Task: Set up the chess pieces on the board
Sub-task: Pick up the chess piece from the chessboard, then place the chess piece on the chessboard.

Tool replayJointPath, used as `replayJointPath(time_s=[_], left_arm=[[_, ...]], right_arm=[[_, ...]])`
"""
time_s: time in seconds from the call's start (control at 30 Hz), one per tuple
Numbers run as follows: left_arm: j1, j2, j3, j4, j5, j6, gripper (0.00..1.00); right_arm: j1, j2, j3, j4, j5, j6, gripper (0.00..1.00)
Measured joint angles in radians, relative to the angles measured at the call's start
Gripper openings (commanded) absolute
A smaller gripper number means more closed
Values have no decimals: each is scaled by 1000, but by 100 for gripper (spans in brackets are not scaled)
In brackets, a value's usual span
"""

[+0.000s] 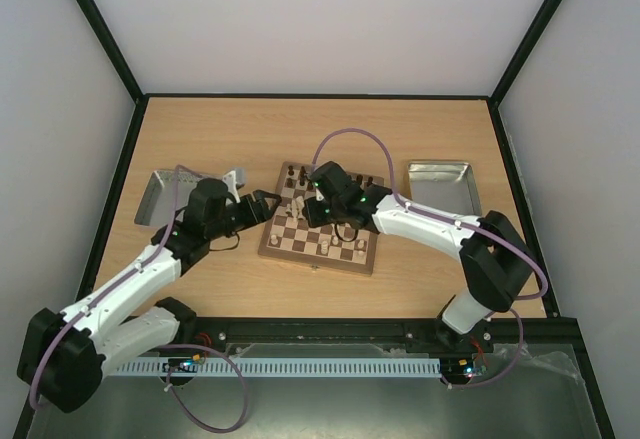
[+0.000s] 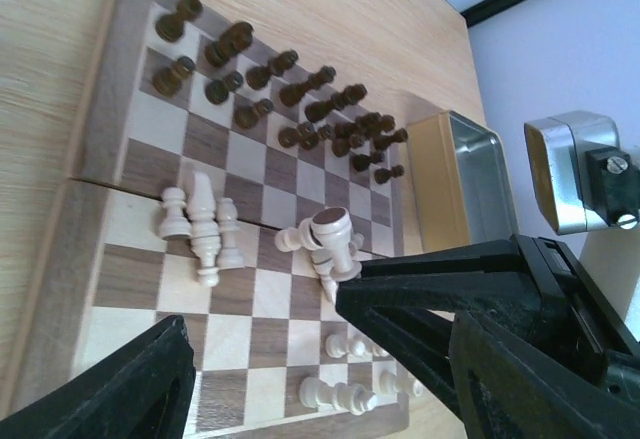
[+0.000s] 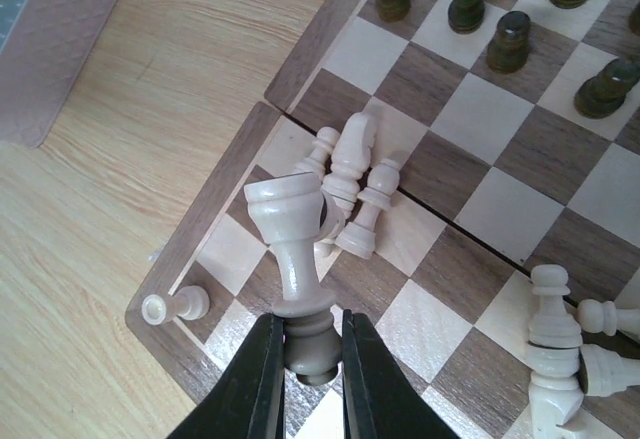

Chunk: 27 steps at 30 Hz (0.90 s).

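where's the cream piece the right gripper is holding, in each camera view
right wrist: cream piece at bottom centre, narrow end pinched in the right gripper, wide base pointing away.
left wrist: just right of centre, brown underside facing the camera.
top external: too small to single out, somewhere over the board's left half.
shared landmark: the dark pieces along the board's far edge.

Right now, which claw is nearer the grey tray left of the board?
Left. The left claw hangs open by the board, at the edge facing the tray; the right claw is farther, over the board, shut on a cream piece.
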Motion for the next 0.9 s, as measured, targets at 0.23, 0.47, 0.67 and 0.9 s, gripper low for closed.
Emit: replayJointPath(time_s=[0.23,0.47,0.67,0.9], left_arm=[[2,121,-4,117,151,-79,69],[2,264,-20,289,283,-191,66],[2,381,-19,369,348,-244,52],[2,446,-19,415,372,-280,41]], right_arm=[[0,-18,-29,19,-38,-27,11],[0,-26,-53,31,-61,-39,11],[0,-33,-63,42,-71,-40,11],[0,-45,-80,60,-85,-40,11]])
